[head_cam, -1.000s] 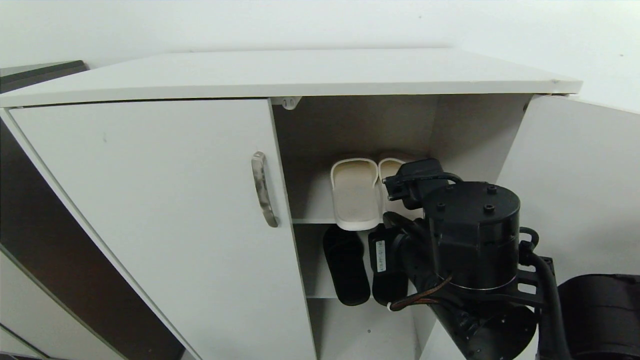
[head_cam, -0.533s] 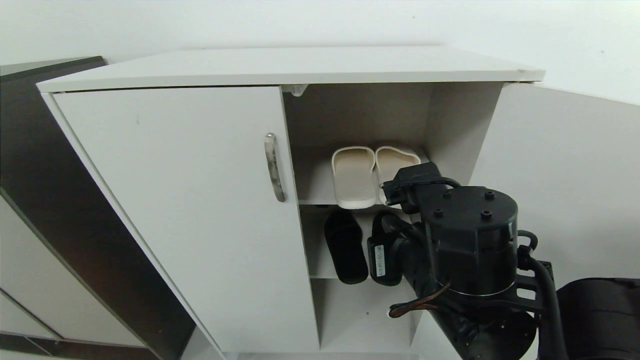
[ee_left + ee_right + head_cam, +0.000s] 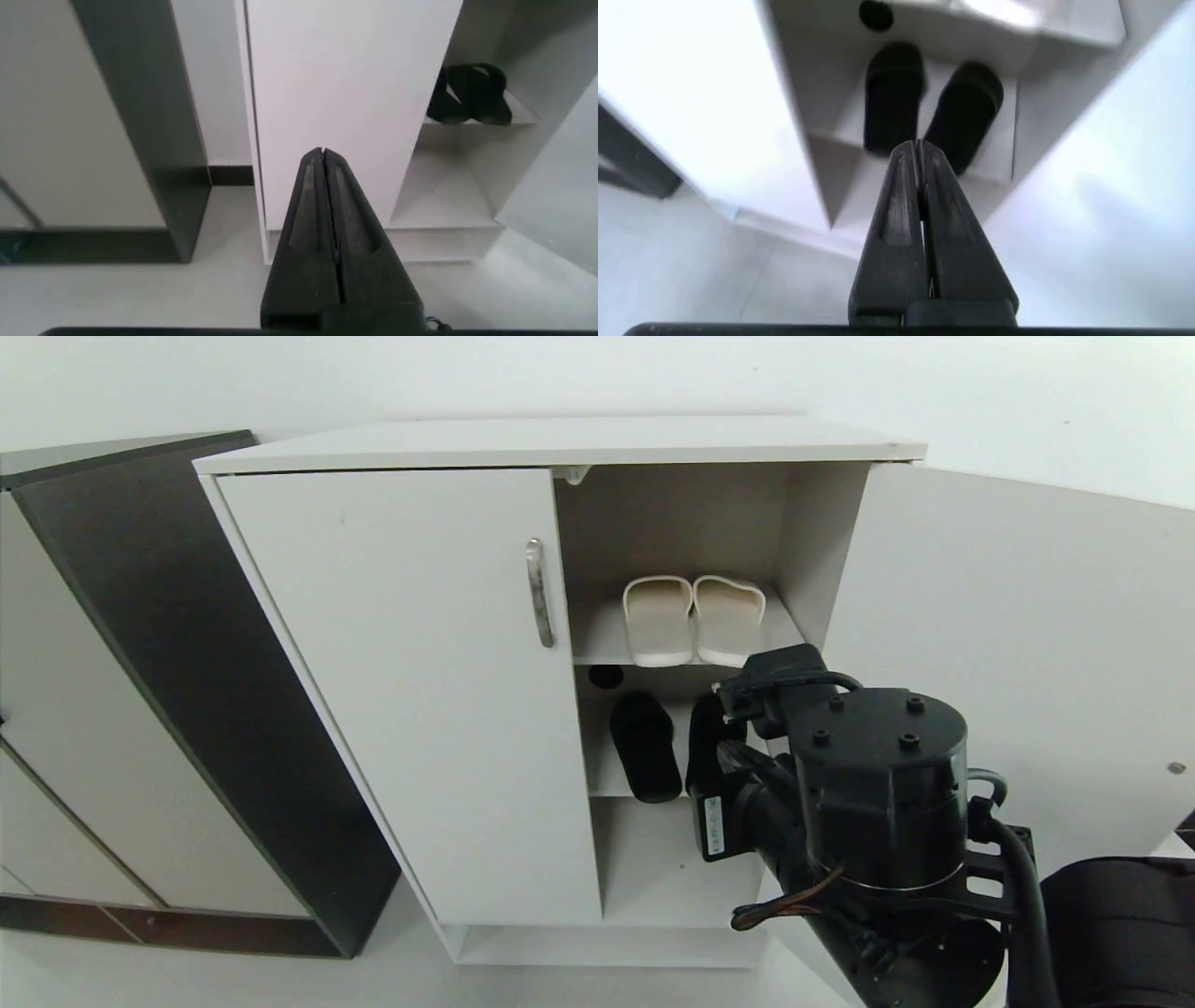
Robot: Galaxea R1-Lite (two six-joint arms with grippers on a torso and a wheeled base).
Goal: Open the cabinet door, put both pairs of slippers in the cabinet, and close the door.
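cabinet opening [image 3: 672, 523]: right half uncovered, with the open door [image 3: 1008, 663] standing wide to the right, so entry from the front is free; the closed left door [image 3: 401, 691] and its handle [image 3: 540, 593] wall off the left half. top shelf: cream slippers [image 3: 693, 619] take the middle and right, with a bare strip beside the closed door; middle shelf: black slippers [image 3: 646, 747] lie side by side with little room around them; bottom compartment [image 3: 672, 859]: bare floor, open room. right arm [image 3: 878, 803] stands before the opening's lower right, its right gripper [image 3: 920, 145], fingers pressed together, aimed at the black slippers.
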